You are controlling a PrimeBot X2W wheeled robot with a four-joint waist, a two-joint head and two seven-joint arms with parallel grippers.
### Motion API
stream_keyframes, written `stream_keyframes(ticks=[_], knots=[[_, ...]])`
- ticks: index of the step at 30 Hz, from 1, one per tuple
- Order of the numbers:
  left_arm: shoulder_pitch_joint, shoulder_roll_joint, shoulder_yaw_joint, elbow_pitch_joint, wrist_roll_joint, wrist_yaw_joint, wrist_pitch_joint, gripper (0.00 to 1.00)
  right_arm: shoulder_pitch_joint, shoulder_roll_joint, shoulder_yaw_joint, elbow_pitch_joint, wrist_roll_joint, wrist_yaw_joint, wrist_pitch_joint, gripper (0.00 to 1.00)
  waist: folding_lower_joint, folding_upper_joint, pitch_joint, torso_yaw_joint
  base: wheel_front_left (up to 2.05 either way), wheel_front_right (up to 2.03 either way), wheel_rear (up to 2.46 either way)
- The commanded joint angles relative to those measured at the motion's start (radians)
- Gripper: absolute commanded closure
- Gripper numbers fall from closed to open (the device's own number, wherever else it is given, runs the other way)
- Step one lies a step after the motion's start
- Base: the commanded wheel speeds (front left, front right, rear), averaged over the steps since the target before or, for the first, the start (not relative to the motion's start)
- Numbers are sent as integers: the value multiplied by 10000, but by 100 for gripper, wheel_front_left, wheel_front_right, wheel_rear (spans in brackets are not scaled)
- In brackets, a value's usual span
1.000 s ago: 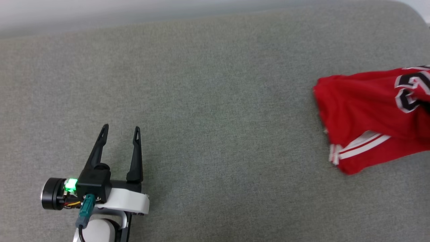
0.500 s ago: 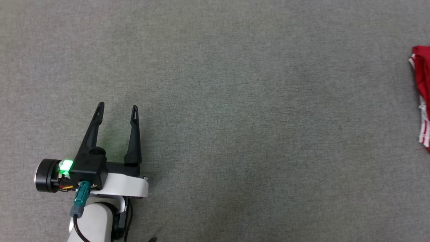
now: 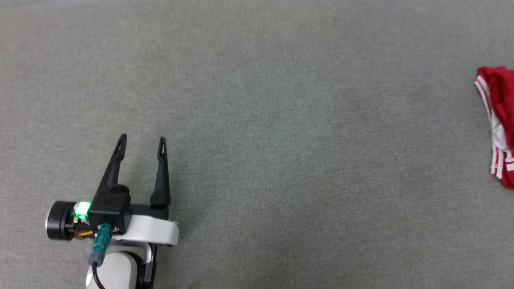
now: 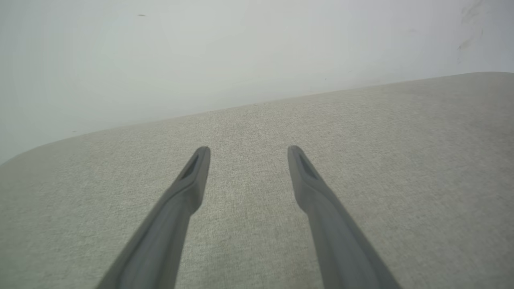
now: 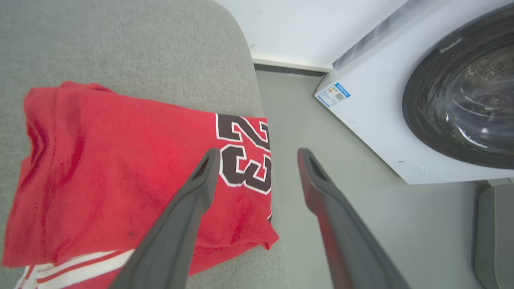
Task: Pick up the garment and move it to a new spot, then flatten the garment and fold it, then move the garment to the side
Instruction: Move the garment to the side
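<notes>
The garment point(image 3: 504, 104) runs off the head view's right edge, most of it cut away. In the right wrist view a finger point(image 5: 188, 208) covers part of its number print, and the washing machine's point(image 5: 361, 120) label point(image 5: 332, 94) is unreadably small.

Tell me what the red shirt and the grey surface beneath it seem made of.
Red folded shirt with black-and-white 23 print: soft matte knit, since it creases and drapes; fibre unclear. Grey surface: probably matte woven upholstery, fine weave visible.

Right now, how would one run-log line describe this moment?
garment: folded, lying at edge of grey surface | left gripper: open, empty | right gripper: open, empty, near garment
</notes>
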Motion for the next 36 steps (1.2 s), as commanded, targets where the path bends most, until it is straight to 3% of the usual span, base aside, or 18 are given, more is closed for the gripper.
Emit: stream_keyframes(ticks=[1, 10, 20, 30, 36], knots=[[153, -26, 19, 42, 15, 62, -21, 0, 2, 4, -79, -148, -158, -16, -204, 0, -1, 0, -330, -16, 0, 0, 0], [926, -117, 61, 185, -106, 149, -21, 0, 220, 847, -920, -1779, -1470, -16, -2576, 0, -1, 0, -1492, -23, 0, 0, 0], [1442, -169, 111, 354, -276, 162, -21, 0, 1845, 3604, -2133, -3832, -2552, -14, -4714, 0, -1, 0, -2454, 429, 0, 0, 0], [1865, -167, 252, 612, -451, 119, -21, 0, 3774, 5848, -1742, -5078, -2787, -14, -5580, 0, -1, 0, -3192, 798, 0, 0, 0], [1968, -219, 257, 759, -507, 96, -21, 0, 4967, 6690, -1549, -5434, -2797, -14, -5728, 0, -1, 0, -3463, 991, 0, 0, 0]])
